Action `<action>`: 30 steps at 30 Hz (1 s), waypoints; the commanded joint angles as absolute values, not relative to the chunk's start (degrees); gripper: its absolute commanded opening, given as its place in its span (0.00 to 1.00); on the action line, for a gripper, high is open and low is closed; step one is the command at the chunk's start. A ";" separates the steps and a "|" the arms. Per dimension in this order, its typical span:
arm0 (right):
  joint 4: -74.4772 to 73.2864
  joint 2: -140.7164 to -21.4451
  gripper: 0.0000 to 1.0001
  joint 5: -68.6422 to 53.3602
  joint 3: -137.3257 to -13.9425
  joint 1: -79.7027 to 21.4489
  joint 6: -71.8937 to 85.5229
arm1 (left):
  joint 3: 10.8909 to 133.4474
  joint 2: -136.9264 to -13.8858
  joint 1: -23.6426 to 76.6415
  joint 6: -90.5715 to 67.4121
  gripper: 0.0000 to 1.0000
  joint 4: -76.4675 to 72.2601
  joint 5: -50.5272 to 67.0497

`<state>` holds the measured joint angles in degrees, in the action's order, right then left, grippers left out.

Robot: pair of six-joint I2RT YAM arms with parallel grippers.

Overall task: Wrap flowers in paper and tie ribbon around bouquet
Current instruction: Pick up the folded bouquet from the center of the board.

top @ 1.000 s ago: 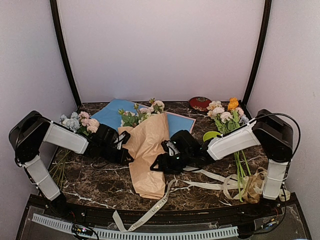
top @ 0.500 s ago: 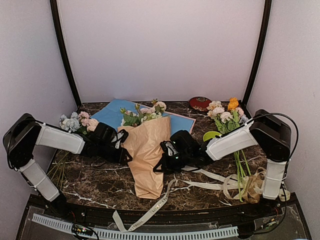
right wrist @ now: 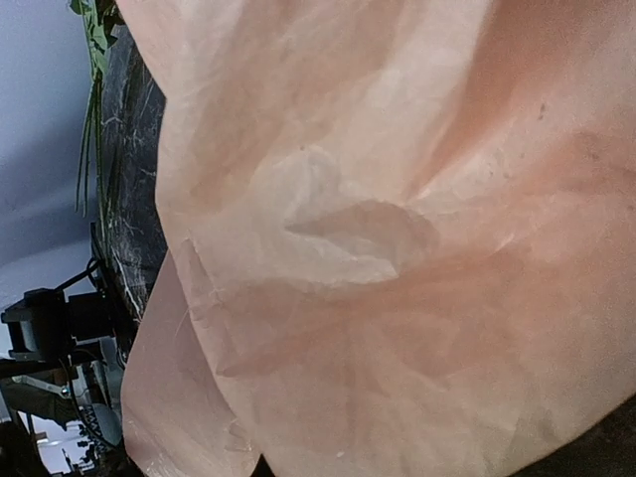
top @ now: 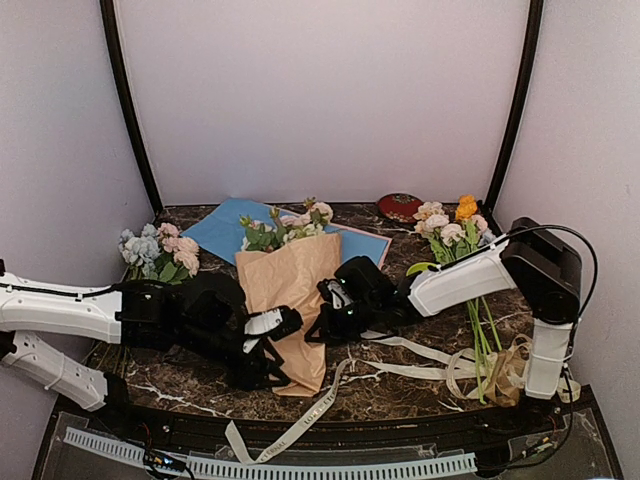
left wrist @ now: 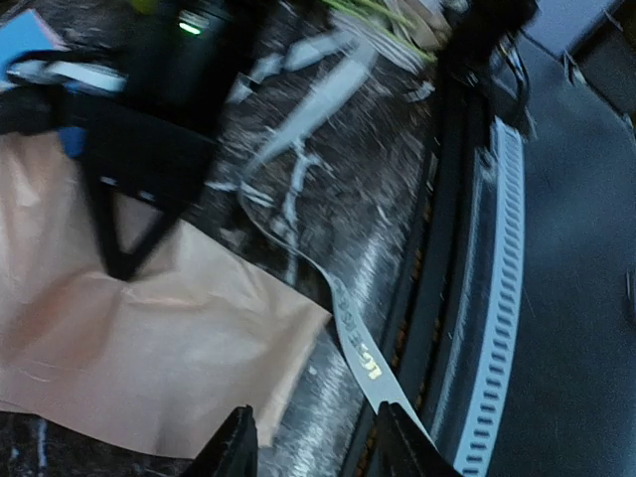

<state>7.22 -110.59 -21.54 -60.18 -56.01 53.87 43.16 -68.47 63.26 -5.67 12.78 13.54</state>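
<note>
The bouquet (top: 290,295) lies mid-table, a cone of tan paper (top: 285,330) with pink-cream flowers (top: 288,228) showing at its far end. My left gripper (top: 268,352) hovers at the cone's near tip, open; in the left wrist view its fingertips (left wrist: 239,444) stand apart over marble, with the paper (left wrist: 149,358) corner beside them. The cream ribbon (left wrist: 360,348) runs past the cone's tip and trails right (top: 420,370). My right gripper (top: 325,312) is shut on the cone's right edge. Paper (right wrist: 378,248) fills the right wrist view and hides those fingers.
A light blue sheet (top: 222,228) lies behind the bouquet. A bunch with blue blooms (top: 152,252) is at the left, one with an orange bloom (top: 455,228) at the right. A red round object (top: 400,207) sits at the back. A white perforated strip (top: 300,468) lines the front edge.
My left gripper let go of the cone's left side, rose, swung to its near tip and opened. My right gripper shut on the paper's right edge.
</note>
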 commanded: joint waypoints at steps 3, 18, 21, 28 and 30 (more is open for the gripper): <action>2.04 -111.34 0.00 -17.78 -63.58 -56.33 49.39 | 47.67 -73.07 76.40 -1.56 0.59 29.22 20.28; -4.26 -111.36 0.00 -13.67 -65.65 -57.22 44.77 | 58.17 -94.55 84.57 13.67 0.66 47.14 14.69; -3.53 -110.97 0.00 -13.89 -65.30 -57.30 44.78 | 58.32 -95.93 84.69 14.21 0.63 47.45 13.96; -4.28 -111.75 0.00 -14.03 -65.65 -57.30 44.01 | 56.04 -96.99 86.13 15.25 0.61 43.56 19.72; -5.06 -111.86 0.00 -13.65 -65.65 -57.30 43.54 | 56.13 -97.50 86.11 14.77 0.49 43.47 18.40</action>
